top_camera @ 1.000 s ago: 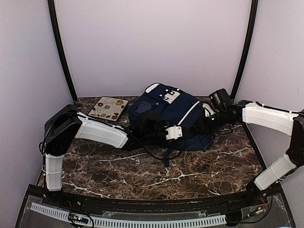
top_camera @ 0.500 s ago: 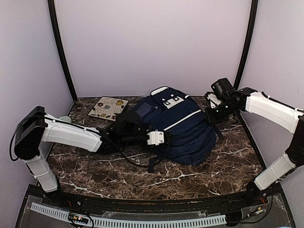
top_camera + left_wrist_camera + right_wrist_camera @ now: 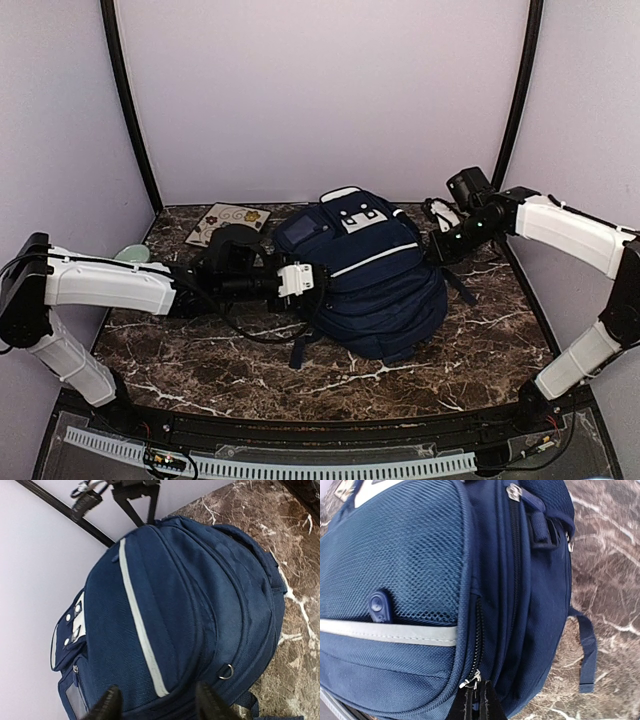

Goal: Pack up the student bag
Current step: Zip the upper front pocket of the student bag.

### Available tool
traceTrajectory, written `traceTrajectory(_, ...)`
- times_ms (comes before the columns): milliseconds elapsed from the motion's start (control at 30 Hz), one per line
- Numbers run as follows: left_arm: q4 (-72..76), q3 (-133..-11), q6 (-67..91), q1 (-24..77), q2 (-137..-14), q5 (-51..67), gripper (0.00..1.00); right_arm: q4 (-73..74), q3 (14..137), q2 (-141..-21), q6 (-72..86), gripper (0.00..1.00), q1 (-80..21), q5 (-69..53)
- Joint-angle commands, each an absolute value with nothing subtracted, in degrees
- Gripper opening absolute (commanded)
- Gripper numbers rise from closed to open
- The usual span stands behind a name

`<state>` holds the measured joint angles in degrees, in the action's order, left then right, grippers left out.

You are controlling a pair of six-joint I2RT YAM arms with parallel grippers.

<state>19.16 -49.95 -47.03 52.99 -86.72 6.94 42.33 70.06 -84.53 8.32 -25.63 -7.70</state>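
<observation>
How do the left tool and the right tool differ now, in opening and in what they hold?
The left tool is open, fingers apart near the navy blue fabric backpack, gripping nothing; the right tool is shut on the backpack's silver zipper pull. The left tool reaches in from the backpack's left side, the right tool from its right. Both point at the backpack.

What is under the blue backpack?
The backpack lies on the marble table; a dark strap sticks out at its near edge. Whatever else lies beneath is covered by it.
</observation>
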Motion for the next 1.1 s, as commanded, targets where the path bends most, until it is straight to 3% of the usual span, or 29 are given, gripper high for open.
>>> traceTrajectory(0,20.53,-55.52,-36.62,54.38,-85.16,9.26,0.68,32.23,65.65,-82.77,11.98,0.00,-23.91,-13.04)
traceTrajectory(133,24.62,-62.63,-28.39,57.20,-96.13,4.64,0.72,27.09,61.29,-82.10,15.62,0.00,-24.08,-18.29)
traceTrajectory(267,19.66,-73.67,-31.43,60.41,-106.27,-2.69,0.73,26.50,60.28,-81.79,17.14,0.00,-24.08,-18.62)
traceTrajectory(533,17.39,-82.51,-34.06,61.52,-114.54,-7.50,0.73,24.75,59.17,-81.09,19.00,0.00,-24.09,-20.63)
traceTrajectory(600,16.61,-83.55,-34.39,61.52,-115.86,-10.24,0.61,24.60,59.05,-80.95,19.16,0.00,-24.07,-20.90)
traceTrajectory(733,17.56,-81.50,-34.75,61.57,-114.83,-12.16,0.03,26.85,60.02,-81.03,18.36,0.00,-23.91,-17.84)
traceTrajectory(933,20.52,-73.11,-38.87,61.61,-108.78,-13.23,0.00,37.72,66.51,-81.91,14.94,0.00,-22.59,-1.51)
traceTrajectory(1067,22.21,-62.25,-41.31,61.61,-99.11,-5.45,0.00,42.09,71.96,-81.78,11.25,0.00,-22.54,2.86)
